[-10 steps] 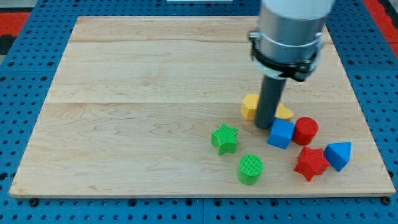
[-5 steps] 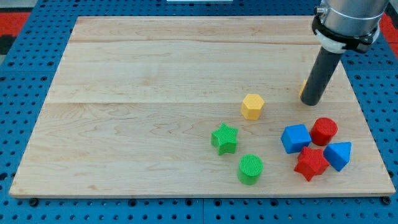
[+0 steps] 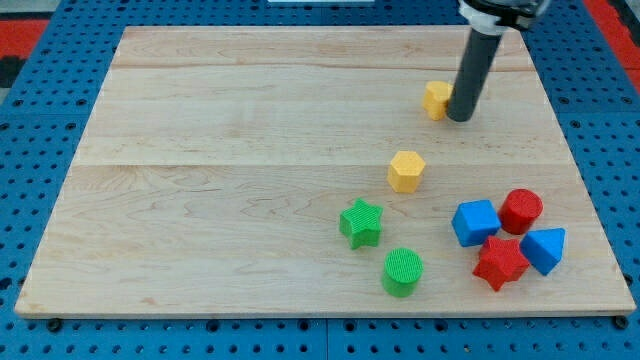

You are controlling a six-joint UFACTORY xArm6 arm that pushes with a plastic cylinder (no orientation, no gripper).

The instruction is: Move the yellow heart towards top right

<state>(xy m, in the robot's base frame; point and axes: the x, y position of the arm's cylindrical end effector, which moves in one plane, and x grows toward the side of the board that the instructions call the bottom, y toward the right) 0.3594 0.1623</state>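
Premises are presenting as a robotics laboratory test bench, not a home or a shop. A pale, planked wooden board (image 3: 250,150) is lying flat on a blue perforated metal bench top (image 3: 30,330), the regular grid of mounting holes showing along the left, right and near edges. Red panelling (image 3: 25,25) is showing at the far left and far right corners. A straight dark cylindrical rod is descending from the far right, my tip (image 3: 459,118) resting at board level. Small plastic test blocks in uniform primary colours, among them a green star block (image 3: 361,222) and a red cylinder block (image 3: 521,210), are sitting on the board.
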